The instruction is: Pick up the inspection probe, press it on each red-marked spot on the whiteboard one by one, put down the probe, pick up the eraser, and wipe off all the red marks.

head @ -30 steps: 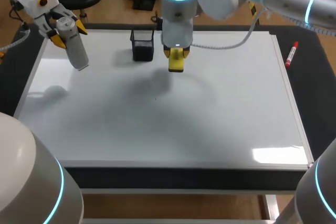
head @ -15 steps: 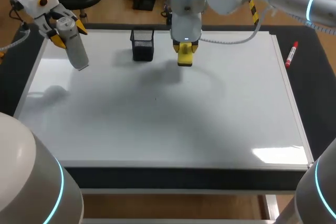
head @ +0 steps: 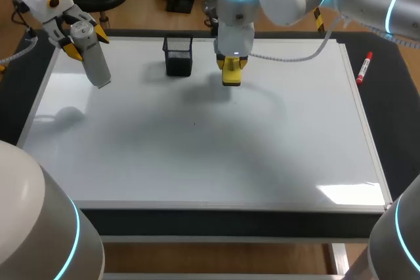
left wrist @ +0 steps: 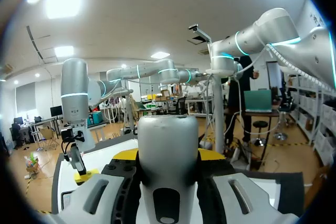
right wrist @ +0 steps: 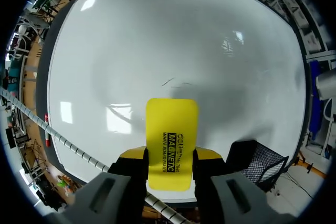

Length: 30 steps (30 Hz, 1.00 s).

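Note:
The grey inspection probe (head: 96,63) hangs tilted over the whiteboard's (head: 262,149) far left corner, with my left gripper (head: 80,35) shut on its upper end. In the left wrist view the probe (left wrist: 167,145) fills the space between the yellow-tipped fingers (left wrist: 125,155). My right gripper (head: 230,62) is shut on the yellow eraser (head: 231,74) over the far middle of the board, just right of the basket. In the right wrist view the eraser (right wrist: 171,140) sticks out ahead of the right gripper (right wrist: 170,157). I see no red marks on the board (right wrist: 157,40), only a faint thin smudge (right wrist: 173,82).
A black mesh basket (head: 178,56) stands on the board near its far edge; in the right wrist view the basket (right wrist: 257,162) is right beside the gripper. A red marker (head: 364,68) lies on the dark table past the board's right frame.
My right arm has carried the eraser a little to the right and toward the far edge. The left arm and probe have not moved.

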### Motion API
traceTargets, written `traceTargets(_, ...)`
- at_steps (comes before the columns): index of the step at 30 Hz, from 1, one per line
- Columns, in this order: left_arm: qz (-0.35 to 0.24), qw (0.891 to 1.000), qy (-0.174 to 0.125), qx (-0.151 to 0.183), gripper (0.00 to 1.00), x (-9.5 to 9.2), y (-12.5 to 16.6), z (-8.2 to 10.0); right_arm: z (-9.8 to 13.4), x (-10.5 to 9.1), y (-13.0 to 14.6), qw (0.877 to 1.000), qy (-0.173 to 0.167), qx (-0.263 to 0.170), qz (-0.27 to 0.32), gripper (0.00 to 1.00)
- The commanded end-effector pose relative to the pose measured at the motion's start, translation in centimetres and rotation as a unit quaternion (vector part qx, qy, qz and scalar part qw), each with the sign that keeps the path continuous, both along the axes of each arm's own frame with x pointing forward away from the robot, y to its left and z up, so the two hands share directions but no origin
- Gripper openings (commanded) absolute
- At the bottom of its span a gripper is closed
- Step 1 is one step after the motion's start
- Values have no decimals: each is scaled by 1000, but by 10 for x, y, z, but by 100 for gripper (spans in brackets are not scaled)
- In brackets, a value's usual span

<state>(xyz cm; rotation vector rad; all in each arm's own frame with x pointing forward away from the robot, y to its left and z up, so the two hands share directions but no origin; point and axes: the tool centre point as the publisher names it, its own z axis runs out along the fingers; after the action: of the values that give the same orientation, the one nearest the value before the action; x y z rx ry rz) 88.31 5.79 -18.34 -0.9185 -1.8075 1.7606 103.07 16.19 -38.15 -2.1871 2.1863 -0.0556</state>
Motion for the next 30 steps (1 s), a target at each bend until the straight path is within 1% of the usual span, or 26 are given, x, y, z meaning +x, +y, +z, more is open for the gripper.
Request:
traceTargets(1,0,1000,-2,2,0,-1,0,2,-4,10,5,1000,2,-7,3,0)
traceTargets(17,0,1000,-2,2,0,-1,0,2,-24,40,12,1000,7,-15,-6,0)
traceTargets(30,0,1000,-2,2,0,-1,0,2,-30,50,8,1000,5,-10,-9,0)
